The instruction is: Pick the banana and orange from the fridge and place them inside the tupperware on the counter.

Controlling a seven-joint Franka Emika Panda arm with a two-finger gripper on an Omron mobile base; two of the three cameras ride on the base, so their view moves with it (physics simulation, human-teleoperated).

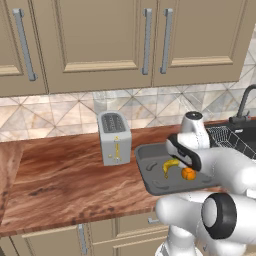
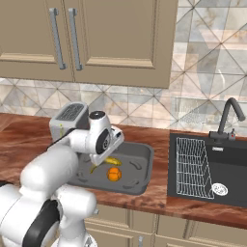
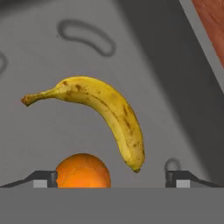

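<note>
The curved yellow banana (image 3: 103, 113) with brown-flecked skin lay on the floor of the shallow dark-grey rectangular tupperware (image 1: 150, 172), and the small round bright-orange orange (image 3: 83, 171) sat just beside it, a narrow gap showing between them in the hand view. Both fruits also showed in the left base view, banana (image 1: 170, 166) and orange (image 1: 188, 173) near the tray's middle. The tupperware rested on the reddish-brown wood-grain table (image 1: 65, 180).

The claw (image 3: 111, 179) hung above the tray with its two dark fingertips (image 3: 43, 178) spread wide; the orange showed in the gap toward the left tip, but the tips gripped nothing. In the base views the white arm's wrist crossed over part of the tray.

To the tray's left stood a silver two-slot toaster (image 1: 114, 136), close to its rim. To its right lay a dark sink (image 2: 226, 169) with a white wire rack (image 2: 193, 166) and a black curved faucet (image 2: 226, 118). Beige wall cabinets (image 1: 100, 40) with metal bar handles hung above a diamond-patterned tile backsplash (image 2: 202, 91).
</note>
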